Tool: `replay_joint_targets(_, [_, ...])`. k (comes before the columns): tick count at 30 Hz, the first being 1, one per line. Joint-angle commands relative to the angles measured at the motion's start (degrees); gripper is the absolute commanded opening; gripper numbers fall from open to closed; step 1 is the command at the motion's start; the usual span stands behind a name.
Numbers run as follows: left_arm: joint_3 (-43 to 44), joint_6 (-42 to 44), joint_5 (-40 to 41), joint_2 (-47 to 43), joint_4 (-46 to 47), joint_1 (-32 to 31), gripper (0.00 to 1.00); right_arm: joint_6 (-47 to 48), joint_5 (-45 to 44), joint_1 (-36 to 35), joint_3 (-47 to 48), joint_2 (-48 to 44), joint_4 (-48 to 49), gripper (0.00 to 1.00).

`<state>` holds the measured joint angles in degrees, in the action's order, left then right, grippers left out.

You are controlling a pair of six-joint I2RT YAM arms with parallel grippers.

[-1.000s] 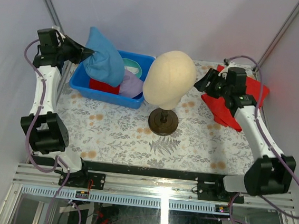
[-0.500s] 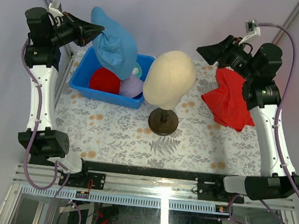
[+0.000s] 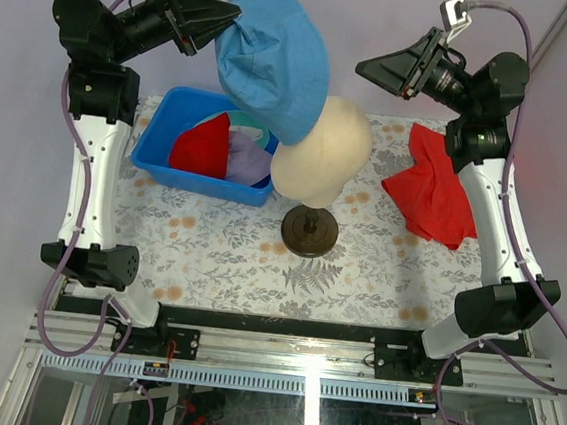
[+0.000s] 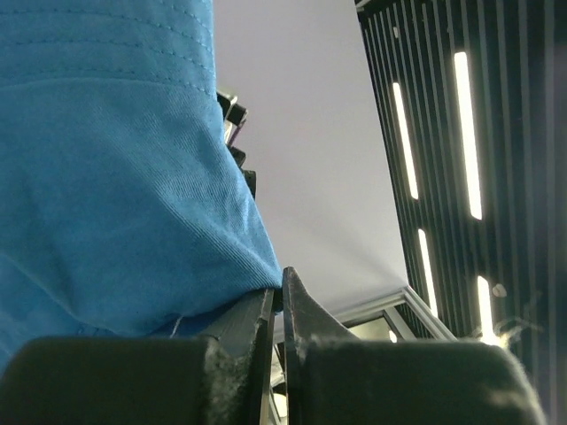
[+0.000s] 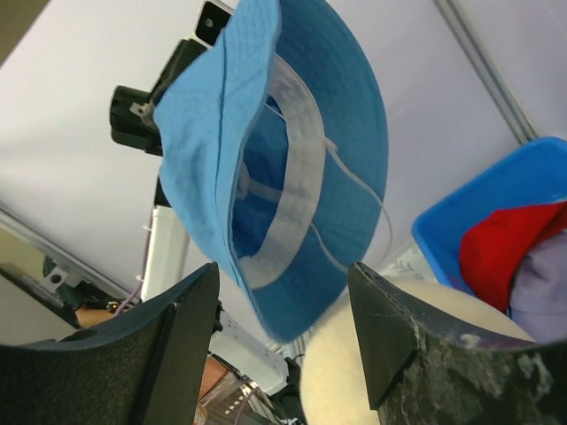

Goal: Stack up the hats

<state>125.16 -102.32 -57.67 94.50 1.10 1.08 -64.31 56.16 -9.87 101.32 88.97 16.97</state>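
Observation:
The blue hat [image 3: 273, 56] hangs in the air above the bin and the top of the mannequin head, its lower brim reaching the head's left side. My left gripper [image 3: 232, 12] is shut on its crown; in the left wrist view the blue hat [image 4: 106, 177] fills the left and the left gripper [image 4: 276, 297] pinches the cloth. My right gripper [image 3: 363, 69] is open, raised, and points left at the hat without touching it. Through the right gripper [image 5: 283, 270] I see the blue hat [image 5: 328, 115] with its pale inner band. The red hat [image 3: 201, 146], lilac hat [image 3: 250, 159] and teal hat [image 3: 247, 124] lie in the bin.
The blue bin [image 3: 153, 155] stands at the back left of the patterned table. The beige mannequin head [image 3: 324, 161] sits on a dark round stand [image 3: 310, 233] in the middle. A flat red cloth [image 3: 436, 197] lies at the back right, below the right arm.
My left arm has lifted the blue hat out of the bin, up and to the right over the mannequin head. My right arm has risen from the red cloth and points left.

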Motion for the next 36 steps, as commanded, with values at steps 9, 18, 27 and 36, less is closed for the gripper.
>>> replay_joint_targets(9, [-5.2,-4.1,-1.3,-3.2,6.3,-1.1,0.0,-6.8,3.3,-4.1,13.5,5.0,3.5,0.68])
replay_joint_targets(18, [-5.4,-4.8,-1.4,-2.5,7.5,-1.3,0.0,-1.2,1.7,-8.3,15.6,7.5,-3.5,0.69])
replay_joint_targets(27, [-8.1,-5.0,-1.3,-3.1,9.1,-1.3,0.0,0.1,0.3,-12.8,17.4,10.2,-5.9,0.69])
replay_joint_targets(36, [-16.9,1.8,-0.8,-6.5,4.9,-1.2,0.0,-0.3,-1.1,-13.2,12.3,6.7,-6.7,0.1])
